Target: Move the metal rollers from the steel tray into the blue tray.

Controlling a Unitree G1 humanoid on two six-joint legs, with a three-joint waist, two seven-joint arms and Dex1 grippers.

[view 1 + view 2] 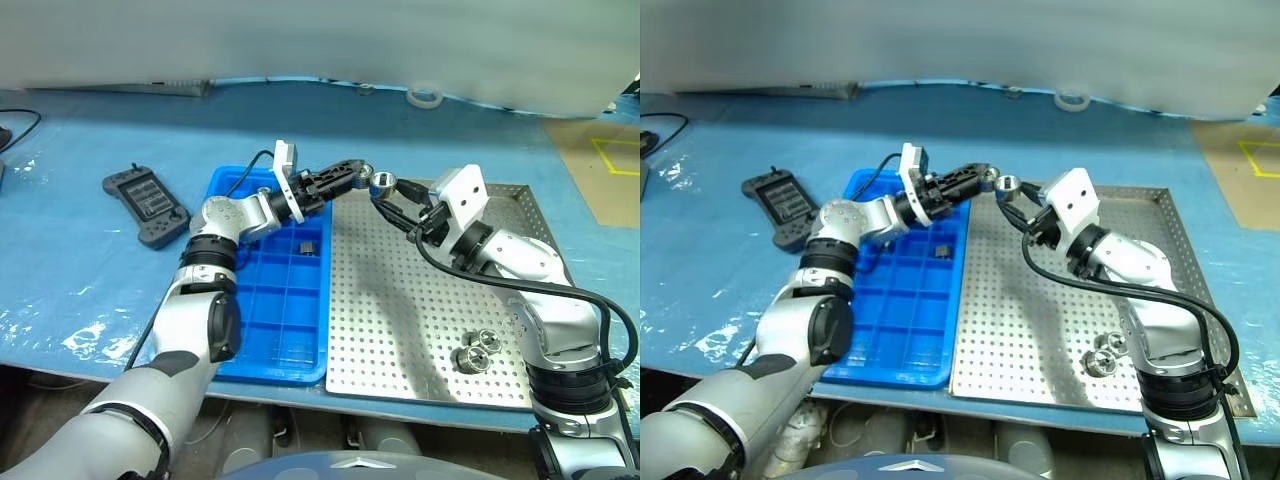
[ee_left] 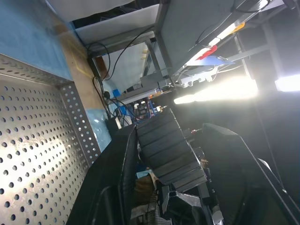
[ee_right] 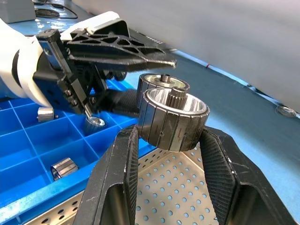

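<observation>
Rollers (image 1: 477, 350) lie on the steel tray (image 1: 400, 300) over blue sheeting (image 1: 80, 270); right gripper (image 3: 171, 140) clamps one, left gripper another.

A blue sheet (image 1: 90, 270) covers the worktable, glossy and wrinkled near its front edge, where it catches the light. At the far side runs a pale grey wall or panel (image 1: 320, 40). A black handheld controller (image 1: 146, 205) lies on the sheet, and a white ring (image 1: 424, 97) sits near the far edge. Off to the right is a brown board (image 1: 600, 170) marked with yellow tape (image 1: 612, 155). The left wrist view looks past the table to metal shelving (image 2: 140, 56), dangling cables and bright strip lights (image 2: 225, 89).
</observation>
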